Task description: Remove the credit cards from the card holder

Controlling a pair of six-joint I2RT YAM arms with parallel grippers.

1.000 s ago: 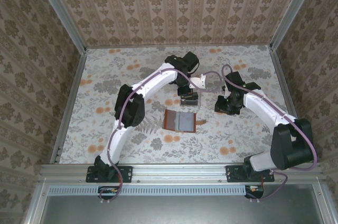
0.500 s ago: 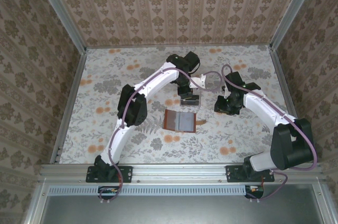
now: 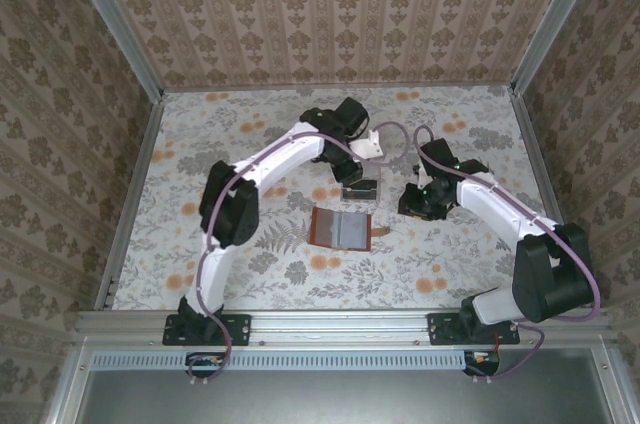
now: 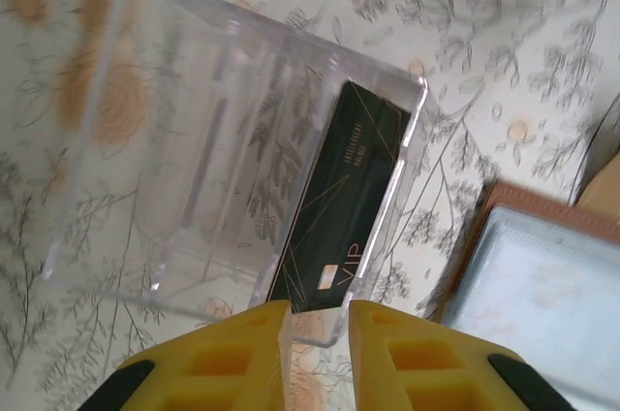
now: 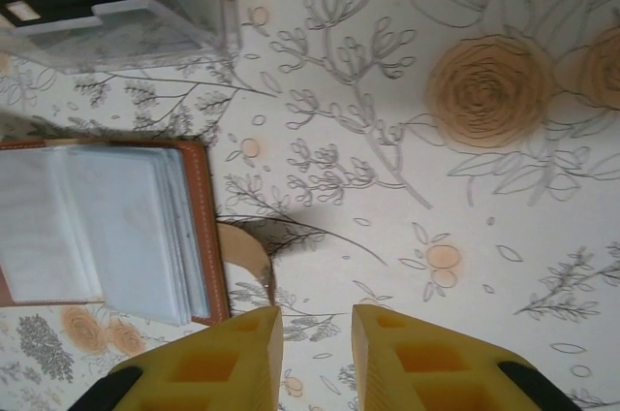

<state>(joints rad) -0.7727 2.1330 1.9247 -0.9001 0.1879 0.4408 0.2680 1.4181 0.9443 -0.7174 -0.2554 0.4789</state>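
Left gripper (image 4: 317, 353): fingers narrowly parted, pinching nothing.
Tray wall: directly beside the card.
Dark card (image 4: 339, 207): just ahead, leaning inside the clear tray (image 4: 174, 130).
Card holder (image 4: 542, 280): ahead-right, lying open.
Right gripper (image 5: 315, 358): slightly parted, empty, over the table (image 5: 465, 237).
Strap (image 5: 250, 248): just ahead-left.
Left arm (image 3: 270, 159): arched forward, wrist down.
Right arm (image 3: 500, 206): bent inward.
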